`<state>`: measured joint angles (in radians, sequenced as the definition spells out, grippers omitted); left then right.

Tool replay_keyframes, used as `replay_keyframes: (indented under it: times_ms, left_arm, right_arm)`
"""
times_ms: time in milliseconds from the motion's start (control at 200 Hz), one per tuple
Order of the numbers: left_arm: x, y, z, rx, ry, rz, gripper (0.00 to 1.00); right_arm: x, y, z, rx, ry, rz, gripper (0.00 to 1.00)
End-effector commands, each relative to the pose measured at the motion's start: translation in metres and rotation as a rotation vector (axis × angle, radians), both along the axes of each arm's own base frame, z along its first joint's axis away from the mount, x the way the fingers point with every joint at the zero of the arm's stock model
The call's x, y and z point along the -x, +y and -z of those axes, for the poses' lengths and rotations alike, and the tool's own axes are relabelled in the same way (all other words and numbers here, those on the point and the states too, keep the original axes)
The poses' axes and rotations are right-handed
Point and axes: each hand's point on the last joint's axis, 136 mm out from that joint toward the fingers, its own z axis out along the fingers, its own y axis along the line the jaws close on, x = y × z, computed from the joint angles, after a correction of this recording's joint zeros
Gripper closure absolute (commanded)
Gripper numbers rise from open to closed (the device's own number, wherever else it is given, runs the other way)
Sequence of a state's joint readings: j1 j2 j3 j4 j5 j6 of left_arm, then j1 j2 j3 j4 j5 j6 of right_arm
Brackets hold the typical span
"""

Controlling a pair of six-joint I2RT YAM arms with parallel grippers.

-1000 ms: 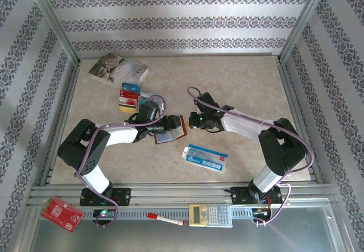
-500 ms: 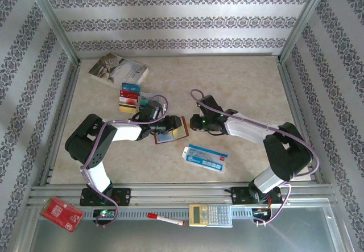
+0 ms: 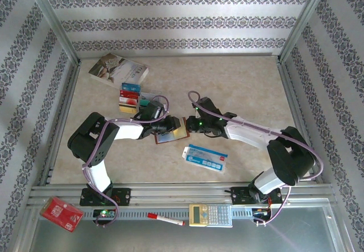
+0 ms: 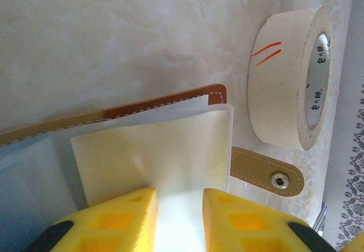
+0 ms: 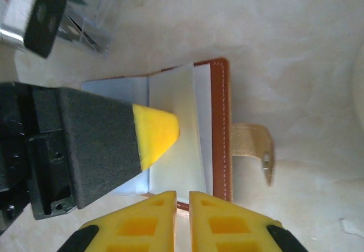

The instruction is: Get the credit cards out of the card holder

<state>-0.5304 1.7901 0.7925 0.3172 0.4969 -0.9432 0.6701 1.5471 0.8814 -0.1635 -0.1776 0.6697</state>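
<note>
Card holder (image 3: 169, 133): lies open on the worktop (image 3: 239, 87) between the two grippers; a reddish-brown leather cover (image 4: 170, 101) with white stitching along a rounded corner is seen.
Sleeves: smooth, clear plastic pages, pale cream in the left wrist view (image 4: 153, 149) and grey-blue in the right wrist view (image 5: 176, 121), are stacked inside the cover.
Strap (image 4: 264, 172): a tan leather tab with a round metal snap is laid out flat beside the cover's edge.
Left gripper (image 4: 179, 218): its yellow, ribbed fingertips are held apart over a sleeve, and the pale plastic is seen in the gap; one black finger with a yellow tip (image 5: 156, 132) is laid on the page.
Right gripper (image 5: 182, 218): its yellow fingertips are drawn almost together at the near edge of the cover; whether that edge is pinched cannot be told.
Credit cards (image 3: 129, 97): flat glossy rectangles in blue, red and yellow are stacked on the worktop, left of the holder and apart from it.
Tape roll (image 4: 284, 78): a thick cream ring marked with two red strokes is laid flat, near the strap.
Worktop: a matte beige surface with faint marbling is seen.
</note>
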Motion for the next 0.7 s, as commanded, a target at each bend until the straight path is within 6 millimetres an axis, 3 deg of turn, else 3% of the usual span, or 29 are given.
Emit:
replay_keyframes:
  times_ms: [0, 185, 375, 515, 694]
  left_arm:
    - [0.008, 0.002, 0.014, -0.052, 0.043, 0.015, 0.75]
    - [0.010, 0.003, 0.015, -0.054, 0.045, 0.013, 0.83]
    - [0.008, 0.001, 0.009, -0.038, 0.031, 0.020, 0.92]
    - [0.005, 0.002, -0.009, -0.020, -0.027, 0.005, 0.97]
    - [0.010, 0.021, -0.025, -0.056, -0.074, -0.053, 0.96]
  right_arm:
    - [-0.004, 0.008, 0.012, -0.008, 0.046, 0.021, 0.86]
    - [-0.010, 0.023, 0.019, -0.027, 0.070, -0.003, 0.91]
    - [-0.012, 0.025, 0.031, -0.007, 0.088, -0.007, 0.93]
    - [-0.013, 0.022, 0.042, 0.018, 0.104, 0.014, 0.94]
    - [-0.010, 0.013, 0.055, 0.065, 0.131, 0.041, 0.93]
